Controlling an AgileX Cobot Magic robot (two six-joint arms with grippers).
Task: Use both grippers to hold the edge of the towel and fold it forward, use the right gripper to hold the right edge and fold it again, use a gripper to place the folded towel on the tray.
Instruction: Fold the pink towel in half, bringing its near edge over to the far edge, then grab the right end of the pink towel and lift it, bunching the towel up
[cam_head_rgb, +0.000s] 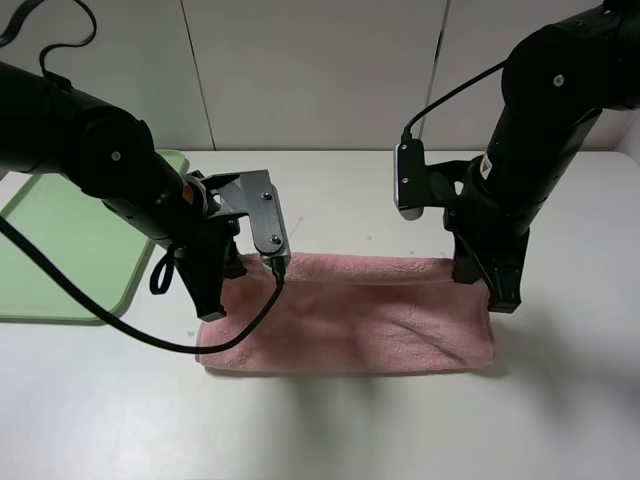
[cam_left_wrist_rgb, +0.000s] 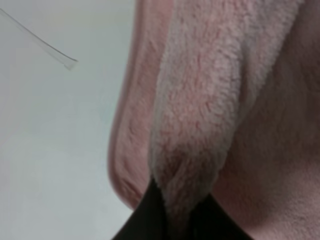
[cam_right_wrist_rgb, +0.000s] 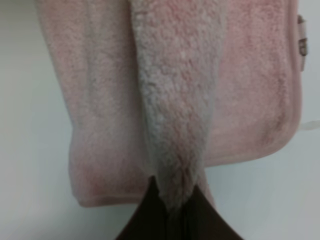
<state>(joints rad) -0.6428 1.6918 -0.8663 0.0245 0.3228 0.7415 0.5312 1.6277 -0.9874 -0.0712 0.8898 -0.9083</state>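
The dusty-pink towel (cam_head_rgb: 350, 315) lies doubled over in a wide strip on the white table. My left gripper (cam_head_rgb: 213, 308) is shut on the towel's edge at its left end. My right gripper (cam_head_rgb: 502, 298) is shut on the edge at its right end. In the left wrist view, black fingers (cam_left_wrist_rgb: 142, 222) pinch a raised ridge of towel (cam_left_wrist_rgb: 200, 100) above the lower layer. The right wrist view shows the same: black fingers (cam_right_wrist_rgb: 145, 220) pinch the towel (cam_right_wrist_rgb: 175, 100), and its small tag (cam_right_wrist_rgb: 301, 40) shows at the corner. The light-green tray (cam_head_rgb: 60, 250) lies at the far left.
The left arm's black cable (cam_head_rgb: 150, 340) hangs in a loop over the table in front of the tray. A wall (cam_head_rgb: 320, 70) stands behind the table. A thin translucent strip (cam_left_wrist_rgb: 50, 50) shows on the table in the left wrist view.
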